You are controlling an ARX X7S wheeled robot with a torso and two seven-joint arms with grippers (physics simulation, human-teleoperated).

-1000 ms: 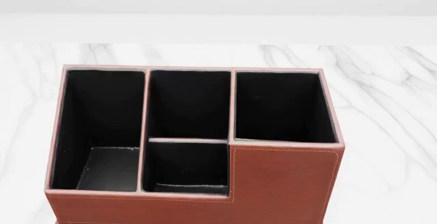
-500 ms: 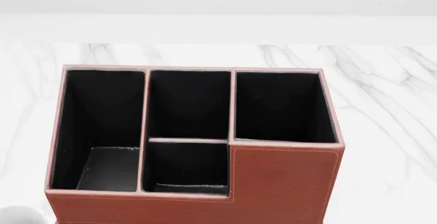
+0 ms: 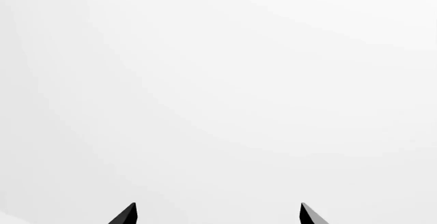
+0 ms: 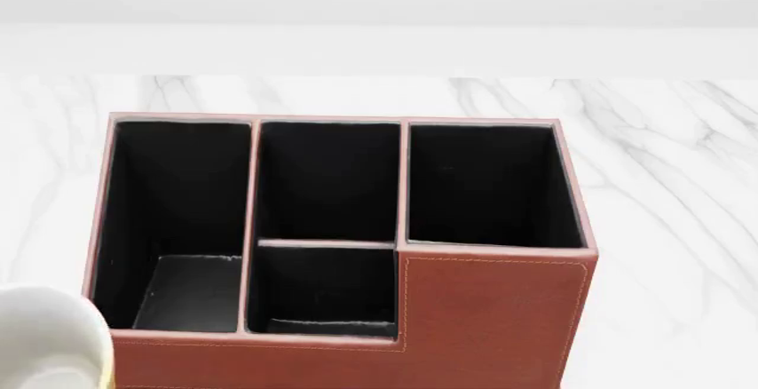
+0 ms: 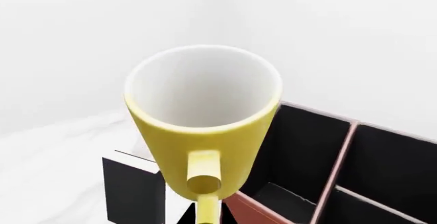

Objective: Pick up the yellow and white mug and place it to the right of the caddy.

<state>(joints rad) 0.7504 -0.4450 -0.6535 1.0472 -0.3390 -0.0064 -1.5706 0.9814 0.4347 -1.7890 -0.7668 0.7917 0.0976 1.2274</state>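
The yellow and white mug [image 5: 204,116] fills the right wrist view, upright, white inside, its yellow loop handle toward the camera. My right gripper [image 5: 206,216] is shut on that handle, one dark fingertip on each side, and holds the mug in the air by the caddy's [image 5: 355,173] left end. In the head view the mug [image 4: 48,340] shows at the lower left corner, in front of the caddy [image 4: 492,318], a reddish-brown box with black-lined compartments. My left gripper [image 3: 217,215] is open and empty, facing a blank white surface. Neither gripper shows in the head view.
A black book with a white edge [image 5: 133,188] stands below the mug in the right wrist view. The white marble table [image 4: 669,167] extends around the caddy, with bare marble to its right and behind it.
The mug has risen into the head view at the lower left: absent a second ago, a sliver half a second ago, now much larger. The caddy has not moved.
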